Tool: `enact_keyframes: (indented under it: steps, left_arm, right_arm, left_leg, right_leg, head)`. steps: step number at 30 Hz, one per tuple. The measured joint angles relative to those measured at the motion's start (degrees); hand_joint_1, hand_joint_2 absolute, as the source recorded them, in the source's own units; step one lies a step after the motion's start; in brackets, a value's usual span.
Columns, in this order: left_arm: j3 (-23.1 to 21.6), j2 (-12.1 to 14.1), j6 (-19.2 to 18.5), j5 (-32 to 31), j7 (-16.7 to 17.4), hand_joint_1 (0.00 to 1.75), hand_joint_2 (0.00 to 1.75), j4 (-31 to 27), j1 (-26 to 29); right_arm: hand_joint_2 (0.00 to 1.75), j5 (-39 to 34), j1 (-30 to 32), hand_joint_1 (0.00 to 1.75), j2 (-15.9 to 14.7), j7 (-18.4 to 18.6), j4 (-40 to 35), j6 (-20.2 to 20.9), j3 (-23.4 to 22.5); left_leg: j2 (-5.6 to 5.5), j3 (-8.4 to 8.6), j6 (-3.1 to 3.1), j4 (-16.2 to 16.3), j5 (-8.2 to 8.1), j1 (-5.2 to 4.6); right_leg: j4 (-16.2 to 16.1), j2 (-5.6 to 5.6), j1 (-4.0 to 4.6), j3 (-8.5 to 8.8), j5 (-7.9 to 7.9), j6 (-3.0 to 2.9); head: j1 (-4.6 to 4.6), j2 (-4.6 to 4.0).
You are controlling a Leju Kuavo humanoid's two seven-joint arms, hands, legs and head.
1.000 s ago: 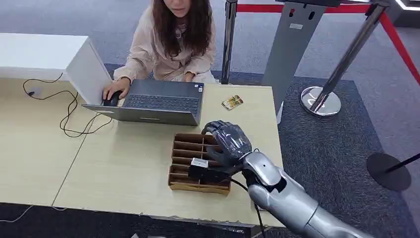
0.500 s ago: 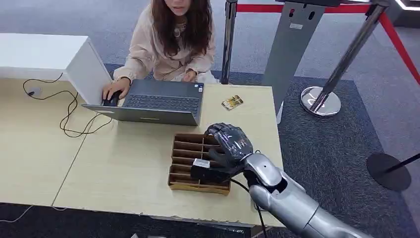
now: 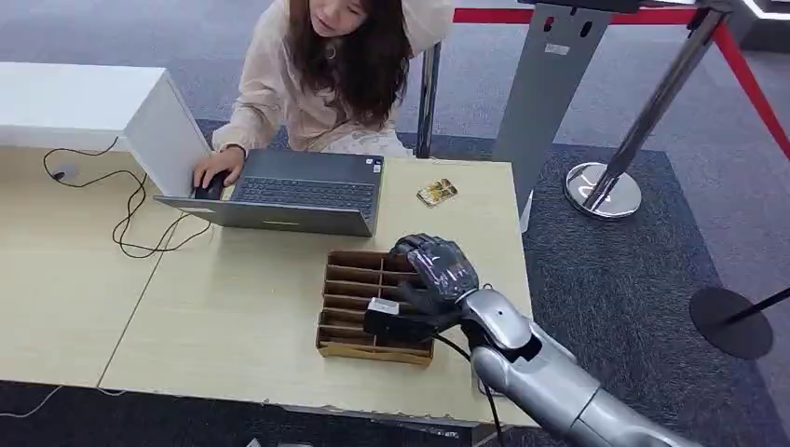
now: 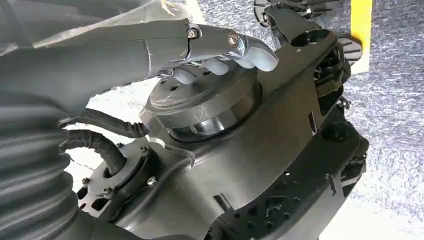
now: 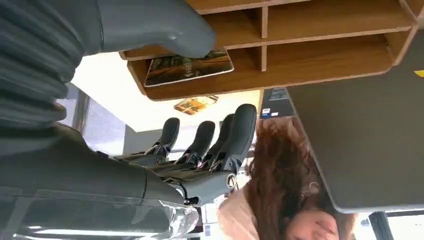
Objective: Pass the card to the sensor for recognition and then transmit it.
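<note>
The right hand (image 3: pixel 436 270), fingers spread and holding nothing, hovers over the wooden rack (image 3: pixel 347 307), whose end slot holds a card (image 5: pixel 190 67).

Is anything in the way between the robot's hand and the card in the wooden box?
Nothing visible. The right hand is over the wooden box, and its thumb is right at the card in a corner slot.

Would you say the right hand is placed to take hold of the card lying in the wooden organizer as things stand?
Probably yes. The right hand hovers over the wooden organizer, its thumb already at the edge of the card in an end slot, with the fingers spread apart and nothing between them and the card.
</note>
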Motion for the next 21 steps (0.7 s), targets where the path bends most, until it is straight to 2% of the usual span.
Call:
enact_keyframes:
  steps: [21]
  left_arm:
    - [0.0, -0.3, 0.0, -0.7, 0.0, 0.0, 1.75, 0.4, 0.0]
  right_arm:
    - [1.75, 2.8, 0.0, 0.87, 0.2, 1.9, 1.8, -2.6, -0.5]
  left_leg:
    - [0.0, 0.0, 0.0, 0.0, 0.0, 0.0]
  right_leg:
    - [0.0, 0.0, 0.0, 0.0, 0.0, 0.0]
  head:
    - [0.0, 0.0]
